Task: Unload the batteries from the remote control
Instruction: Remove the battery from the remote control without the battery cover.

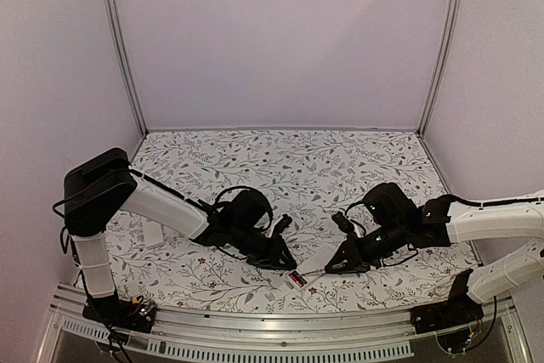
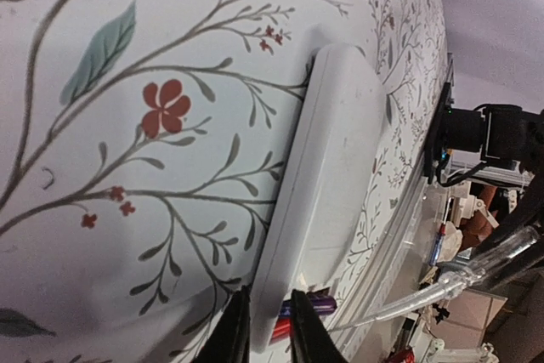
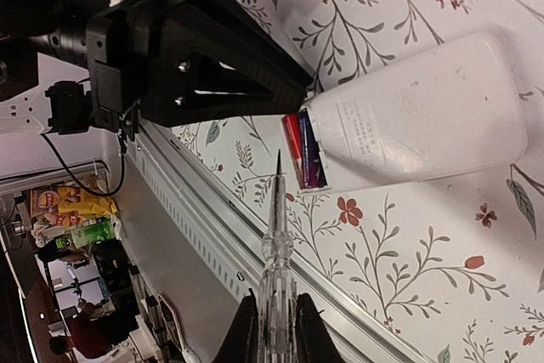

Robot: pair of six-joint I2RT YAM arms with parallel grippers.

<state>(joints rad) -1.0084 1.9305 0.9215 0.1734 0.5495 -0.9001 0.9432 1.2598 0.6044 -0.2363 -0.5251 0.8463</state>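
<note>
Inside open end of white remote [image 3: 416,116], red + purple batts [image 3: 304,152]

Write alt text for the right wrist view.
The right claw grips a clear-handled screwdriver, tip aimed at the red and purple batteries in the open end of a white remote. The left claw sits at that end.
</note>
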